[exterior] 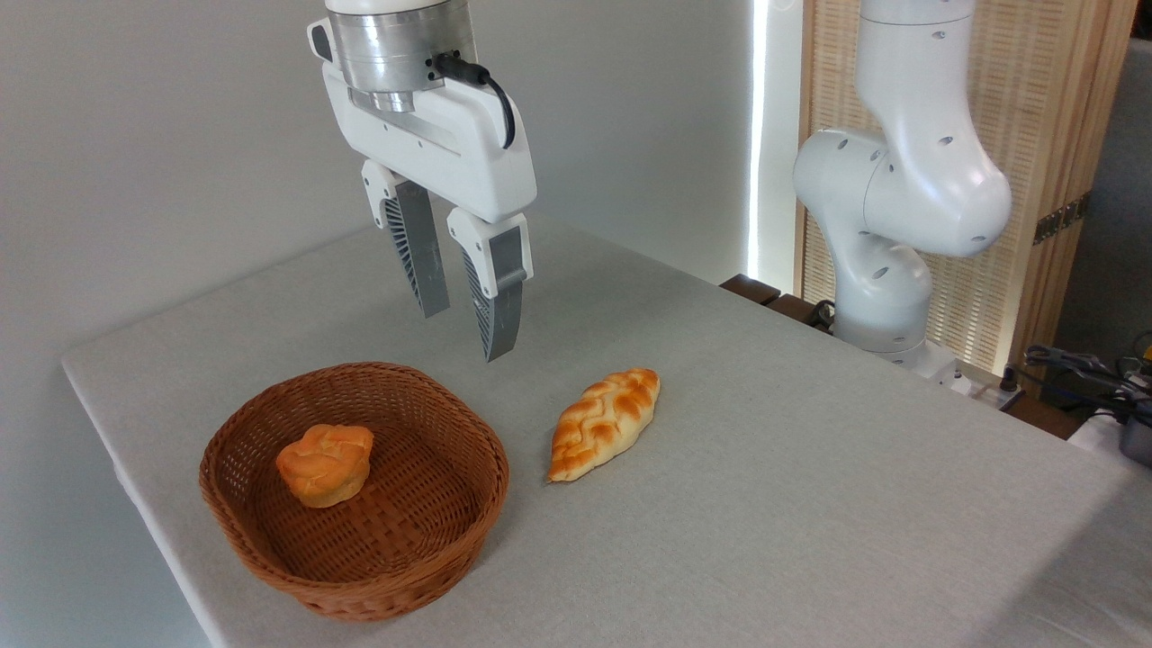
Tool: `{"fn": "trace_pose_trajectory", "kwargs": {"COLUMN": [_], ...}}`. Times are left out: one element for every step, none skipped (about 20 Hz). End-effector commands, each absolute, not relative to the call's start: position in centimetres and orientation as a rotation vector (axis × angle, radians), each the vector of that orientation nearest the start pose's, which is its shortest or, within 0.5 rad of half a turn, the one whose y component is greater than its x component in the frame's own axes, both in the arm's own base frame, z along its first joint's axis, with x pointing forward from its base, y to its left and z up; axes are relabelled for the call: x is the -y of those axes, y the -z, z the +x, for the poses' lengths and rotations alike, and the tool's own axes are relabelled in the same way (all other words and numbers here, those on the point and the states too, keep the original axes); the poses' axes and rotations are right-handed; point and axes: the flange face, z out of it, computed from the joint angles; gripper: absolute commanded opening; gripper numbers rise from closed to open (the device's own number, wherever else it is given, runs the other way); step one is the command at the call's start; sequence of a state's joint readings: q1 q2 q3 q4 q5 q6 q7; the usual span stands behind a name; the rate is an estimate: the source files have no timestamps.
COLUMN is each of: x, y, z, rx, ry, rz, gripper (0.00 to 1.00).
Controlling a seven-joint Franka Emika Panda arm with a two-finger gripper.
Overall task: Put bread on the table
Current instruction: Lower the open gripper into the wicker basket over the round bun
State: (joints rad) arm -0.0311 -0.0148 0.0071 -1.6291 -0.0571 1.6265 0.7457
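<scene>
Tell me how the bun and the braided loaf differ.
The bun is small, round and lumpy on top; the loaf is longer, oval and braided with pale stripes. The bun sits inside the basket; the loaf lies on the table, to the basket's right. The bun is a more even orange; the loaf has darker golden-brown ridges. Both are untouched, with the tool hanging above them.
</scene>
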Motion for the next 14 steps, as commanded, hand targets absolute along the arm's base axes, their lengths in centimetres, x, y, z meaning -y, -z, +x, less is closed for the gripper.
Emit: {"fn": "trace_pose_trajectory", "kwargs": {"x": [1.6,1.6,1.6,1.6,1.6,1.6,1.6,1.6,1.7,2.3,3.0,3.5,4.7,5.5], "y": [-60.9,-60.9,-60.9,-61.0,-60.9,-61.0,-61.0,-61.1,-61.3,-61.4,-61.4,-60.8,-60.4,-59.6], "z": [55.6,55.6,55.6,55.6,55.6,55.6,55.6,55.8,56.1,56.4,56.9,57.6,58.1,58.5], "rx": [-1.210,-1.210,-1.210,-1.210,-1.210,-1.210,-1.209,-1.205,-1.202,-1.211,-1.218,-1.218,-1.233,-1.243], "ry": [0.062,0.064,0.064,0.066,0.064,0.066,0.069,0.086,0.125,0.168,0.227,0.281,0.337,0.374], "rz": [-2.955,-2.955,-2.955,-2.954,-2.955,-2.954,-2.954,-2.950,-2.941,-2.933,-2.935,-2.943,-2.941,-2.939], "gripper": [1.00,1.00,1.00,1.00,1.00,1.00,1.00,1.00,1.00,1.00,1.00,1.00,1.00,1.00]}}
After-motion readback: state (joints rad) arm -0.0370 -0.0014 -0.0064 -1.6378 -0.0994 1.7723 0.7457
